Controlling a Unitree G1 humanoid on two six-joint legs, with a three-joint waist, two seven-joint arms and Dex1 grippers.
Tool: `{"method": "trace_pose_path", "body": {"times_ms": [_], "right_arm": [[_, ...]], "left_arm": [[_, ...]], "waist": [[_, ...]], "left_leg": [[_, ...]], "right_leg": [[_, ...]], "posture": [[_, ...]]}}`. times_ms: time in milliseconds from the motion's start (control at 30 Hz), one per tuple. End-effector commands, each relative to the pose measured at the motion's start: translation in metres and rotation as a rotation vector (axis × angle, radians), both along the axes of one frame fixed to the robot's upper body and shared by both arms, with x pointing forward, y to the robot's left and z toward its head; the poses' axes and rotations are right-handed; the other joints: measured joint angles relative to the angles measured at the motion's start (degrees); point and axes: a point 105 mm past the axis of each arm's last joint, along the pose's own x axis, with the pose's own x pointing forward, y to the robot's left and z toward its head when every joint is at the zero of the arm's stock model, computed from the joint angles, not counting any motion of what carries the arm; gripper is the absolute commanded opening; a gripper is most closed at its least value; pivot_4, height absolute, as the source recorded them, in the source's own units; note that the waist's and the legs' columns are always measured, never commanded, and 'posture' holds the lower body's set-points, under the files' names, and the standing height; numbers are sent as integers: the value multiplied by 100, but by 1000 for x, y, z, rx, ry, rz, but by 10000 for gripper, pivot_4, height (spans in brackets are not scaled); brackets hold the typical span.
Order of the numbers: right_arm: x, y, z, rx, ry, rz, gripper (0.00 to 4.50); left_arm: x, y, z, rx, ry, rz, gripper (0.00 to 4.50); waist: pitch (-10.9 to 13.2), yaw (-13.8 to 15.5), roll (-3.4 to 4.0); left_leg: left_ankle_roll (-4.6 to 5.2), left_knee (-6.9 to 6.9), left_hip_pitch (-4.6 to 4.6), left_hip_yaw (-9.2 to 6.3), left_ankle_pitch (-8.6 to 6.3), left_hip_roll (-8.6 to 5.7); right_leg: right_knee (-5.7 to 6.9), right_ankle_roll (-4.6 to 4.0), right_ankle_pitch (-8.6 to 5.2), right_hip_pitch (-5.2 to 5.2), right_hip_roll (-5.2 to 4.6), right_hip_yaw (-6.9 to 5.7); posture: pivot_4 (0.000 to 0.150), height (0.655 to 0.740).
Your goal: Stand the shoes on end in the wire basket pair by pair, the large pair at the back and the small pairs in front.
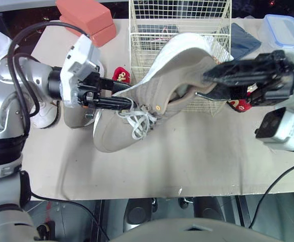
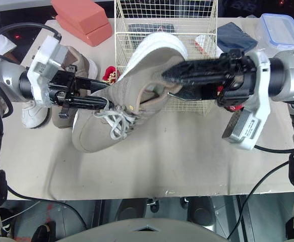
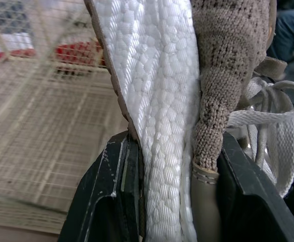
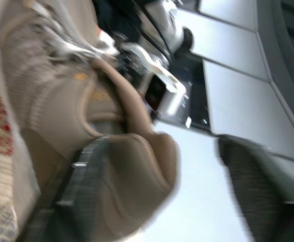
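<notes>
1. Shoe [image 1: 157, 96], the large tan one with a white sole, is held off the worktop [image 1: 197, 151] between both grippers. Its heel end is high against the front wall of the wire basket [image 1: 141, 50] and its toe is low, toward the robot's left. It is not in the basket yet.
2. Step in hand, as I judge it: tip this shoe on end and set it at the back of the basket. The heel must clear the front rim first. Then swing the toe round until the shoe stands upright, and lower it close to the rear wall so the front stays free for the small pairs.
3. Loose laces [image 1: 139, 123] dangle from the shoe and could snag the wire; bring it in slowly.
4. Left gripper [image 1: 126, 94] is clamped on the forefoot. In the left wrist view one finger [image 3: 111, 196] sits on the white sole and the other on the knit upper. The arm reaches in from the left, fingers pointing across the worktop.
5. Right gripper [image 1: 210, 85] has its fingers apart at the heel. One finger [image 4: 76, 191] lies against the collar and the other stands clear of it. The arm comes in from the right at about rim height. It is opening to let go, so draw it away before tipping.
6. Mate [image 1: 73, 118] lies on the worktop beneath the left gripper, beside a small white shoe [image 1: 43, 113].
</notes>
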Motion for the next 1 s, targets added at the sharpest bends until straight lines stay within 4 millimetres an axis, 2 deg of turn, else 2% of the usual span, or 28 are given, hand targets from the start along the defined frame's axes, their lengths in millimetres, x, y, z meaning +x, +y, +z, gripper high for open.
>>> {"method": "trace_pose_path", "body": {"times_ms": [33, 67, 167, 233, 367, 400, 433, 500, 567, 700, 1000], "right_arm": [[3, -24, 27, 154, 42, -71, 45000], [6, -30, 29, 183, 82, -96, 45000], [44, -50, 27, 297, 336, -227, 45000], [56, -63, 26, 399, 472, -257, 45000], [76, -75, 25, 709, 972, -210, 45000], [76, -73, 24, 734, 1076, -190, 45000], [76, -69, 20, 771, 1283, -136, 45000], [61, -53, 9, 712, 1635, -21, 45000], [52, -42, 8, 708, 1829, 58, 45000], [36, -20, 18, 657, 1992, 191, 45000], [46, 7, 18, 650, 2018, 149, 45000]], "left_arm": [[-4, 2, 26, -130, -90, 3, 13734], [-4, 3, 29, -161, -97, 4, 13731], [-4, 3, 43, -299, -122, 18, 13702], [-1, 4, 47, -361, -151, 38, 13696], [4, -4, 52, -515, -175, 39, 13638], [5, -6, 52, -537, -178, 41, 13638], [7, -10, 51, -556, -182, 43, 13638], [11, -17, 49, -596, -198, 52, 13638], [15, -23, 46, -626, -198, 61, 13638], [19, -35, 35, -617, -203, 70, 13638], [21, -45, 29, -606, -195, 49, 13638]], "waist": [[0, 3, -1], [1, 5, -1], [0, -13, -4], [-1, -26, -7], [-1, -4, -6], [0, 0, -7], [0, 0, -7], [0, 8, -8], [1, 10, -12], [0, 1, -14], [-1, 13, -16]], "left_leg": [[0, 0, 0, 0, 0, 1], [0, 0, -1, -1, 0, 1], [0, 3, 1, 0, 0, 3], [1, 6, 4, 1, 0, 2], [1, 9, 7, -5, 1, 4], [1, 11, 6, -6, 1, 4], [1, 14, 2, -8, 1, 1], [1, 14, 2, -12, 1, 4], [1, 13, 1, -18, 0, 1], [2, 12, 4, -25, 0, -4], [2, 2, -1, -25, 0, -4]], "right_leg": [[0, 0, 0, 0, 0, 0], [0, -1, 1, 0, 0, 0], [0, -16, 10, 1, -2, 3], [3, -18, 13, 4, -2, 4], [11, -23, 15, 11, -2, 2], [15, -25, 16, 10, -4, 3], [17, -25, 16, 10, -4, 1], [16, -27, 17, 10, -5, 1], [12, -27, 17, 13, -4, -6], [2, -27, 18, 25, -3, -15], [-7, -26, 18, 23, -2, -18]], "posture": [[1500, 6860], [1500, 6860], [1500, 6860], [1500, 6860], [1500, 6860], [1500, 6860], [1500, 6860], [1500, 6860], [1500, 6860], [1500, 6860], [1500, 6860]]}}
